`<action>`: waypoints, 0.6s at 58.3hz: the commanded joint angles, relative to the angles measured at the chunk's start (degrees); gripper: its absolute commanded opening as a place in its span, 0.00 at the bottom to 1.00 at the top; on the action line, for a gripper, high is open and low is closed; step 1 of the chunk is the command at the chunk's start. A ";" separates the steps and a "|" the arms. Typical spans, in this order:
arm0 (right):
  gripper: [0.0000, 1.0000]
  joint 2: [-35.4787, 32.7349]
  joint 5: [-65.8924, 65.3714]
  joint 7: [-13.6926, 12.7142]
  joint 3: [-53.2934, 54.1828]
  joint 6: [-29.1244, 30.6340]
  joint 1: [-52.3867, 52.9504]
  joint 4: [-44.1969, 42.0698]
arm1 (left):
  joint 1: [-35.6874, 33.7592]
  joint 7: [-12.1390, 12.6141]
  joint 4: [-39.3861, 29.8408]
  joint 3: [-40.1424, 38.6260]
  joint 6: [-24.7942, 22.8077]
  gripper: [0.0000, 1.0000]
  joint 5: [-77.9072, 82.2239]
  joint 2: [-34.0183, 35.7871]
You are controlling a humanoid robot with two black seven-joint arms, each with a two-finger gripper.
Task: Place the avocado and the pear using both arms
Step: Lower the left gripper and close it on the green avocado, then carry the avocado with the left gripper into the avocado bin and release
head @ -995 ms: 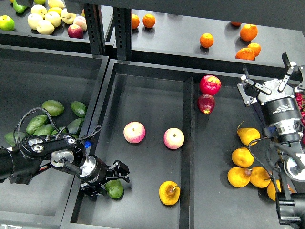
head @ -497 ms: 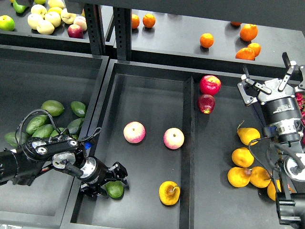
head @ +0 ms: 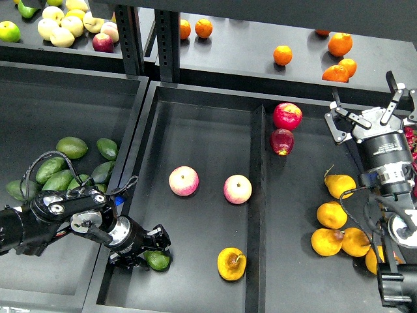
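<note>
In the near-left corner of the middle tray [head: 195,117] lies the avocado [head: 158,261], partly hidden behind the left pincer [head: 151,246]. This pincer is dark and overlaps the fruit, so I cannot tell if its fingers pinch the avocado or only stand beside it. The left arm enters from the left edge, low over the wall between the left tray and the middle tray.

Also near the front edge, beside the divider [head: 256,195] of the middle tray, rests the pear [head: 231,263], its brown patch facing up-right. It touches nothing.

Further back in the same compartment sit two pink apples [head: 184,180], well apart from both fruits. In the left tray a group of darker avocados [head: 71,147] lies by the right wall; some are covered by the arm and its cable.

On the right side, yellow pears [head: 331,215] are clustered, a few cut off behind the right arm. Two red apples [head: 287,116] lie near the far end of the divider.

The right pincer [head: 370,111] is raised at the far right, its fingers spread wide and holding nothing.

On the far shelf oranges [head: 339,44] are scattered.
</note>
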 commanded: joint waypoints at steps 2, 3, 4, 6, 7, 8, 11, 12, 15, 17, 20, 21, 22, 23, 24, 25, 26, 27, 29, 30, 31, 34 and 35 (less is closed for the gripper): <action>1.00 0.00 0.00 0.00 0.00 0.04 0.00 0.00 | -1.02 0.00 -0.43 -1.17 0.00 0.63 -0.22 0.17; 1.00 0.00 0.00 0.00 0.08 0.04 0.00 -0.09 | -1.11 0.00 -0.52 -1.26 0.00 0.63 -0.31 0.34; 1.00 0.00 0.00 0.00 0.00 0.04 0.00 -0.09 | -1.29 0.00 -0.60 -1.35 0.00 0.63 -0.31 0.43; 1.00 0.00 0.00 0.00 0.00 0.04 0.00 -0.09 | -1.99 0.00 -0.87 -1.53 0.00 0.63 -0.66 0.60; 1.00 0.00 0.00 0.00 0.00 0.04 0.00 -0.09 | -2.17 0.00 -0.87 -1.53 0.00 0.63 -0.75 0.69; 1.00 0.00 0.00 0.00 0.00 0.04 0.00 -0.09 | -2.60 0.00 -0.96 -1.70 0.00 0.62 -0.84 0.87; 1.00 0.00 0.00 0.00 0.00 0.04 0.00 -0.09 | -3.74 0.00 -1.22 -2.49 0.00 0.63 -0.92 1.48; 1.00 0.00 0.00 0.00 0.00 0.04 0.00 -0.09 | -4.19 0.00 -1.31 -3.02 0.00 0.63 -1.01 1.75; 1.00 0.00 0.00 0.00 0.00 0.04 0.00 -0.09 | -5.33 0.00 -1.31 -4.07 0.00 0.63 -1.45 2.71; 1.00 0.00 0.00 0.00 0.08 0.12 0.00 -0.09 | -6.20 0.00 -1.31 -4.60 0.00 0.62 -1.63 3.33; 1.00 0.00 0.00 0.00 0.00 0.12 -0.09 -0.09 | -7.61 0.00 -1.31 -5.04 0.00 0.63 -1.72 4.56; 1.00 0.00 0.00 0.00 0.00 0.12 -0.09 -0.09 | -7.88 0.00 -1.31 -5.04 0.00 0.62 -1.72 4.82; 1.00 0.00 0.00 0.00 0.00 0.12 -0.09 -0.18 | -8.49 0.00 -1.31 -5.13 0.00 0.63 -1.80 5.43; 1.00 0.00 0.00 0.00 0.00 0.12 -0.09 -0.18 | -8.76 0.00 -1.31 -5.13 0.00 0.63 -1.89 5.70; 1.00 0.00 0.00 0.00 0.00 0.12 -0.09 -0.18 | -9.28 0.00 -1.31 -5.22 0.00 0.63 -1.89 6.31; 1.00 0.00 0.00 0.00 0.00 0.12 -0.09 -0.18 | -9.55 0.00 -1.31 -5.22 0.00 0.62 -1.89 6.67; 1.00 0.00 0.00 0.00 0.00 0.12 -0.09 -0.18 | -9.81 0.00 -1.31 -5.31 0.00 0.63 -1.98 7.10; 1.00 0.00 0.00 0.00 0.00 0.12 -0.09 -0.26 | -9.90 0.00 -1.31 -5.31 0.00 0.62 -1.98 7.37; 1.00 0.00 0.00 0.00 0.00 0.12 -0.09 -0.27 | -10.34 0.00 -1.31 -5.31 0.00 0.63 -2.07 8.34; 1.00 0.00 0.00 0.00 0.00 0.12 -0.09 -0.27 | -10.52 0.00 -1.31 -5.31 0.00 0.63 -2.24 9.04; 1.00 0.00 0.00 0.00 0.00 0.12 -0.09 -0.27 | -10.52 0.00 -1.22 -5.31 0.00 0.63 -2.42 9.39; 1.00 0.00 0.00 0.00 0.00 0.12 -0.18 -0.18 | -10.43 0.00 -1.22 -5.31 0.00 0.63 -2.68 10.62; 1.00 0.00 0.00 0.00 0.00 0.12 -0.09 -0.18 | -10.43 0.00 -1.22 -5.31 0.00 0.63 -2.68 10.89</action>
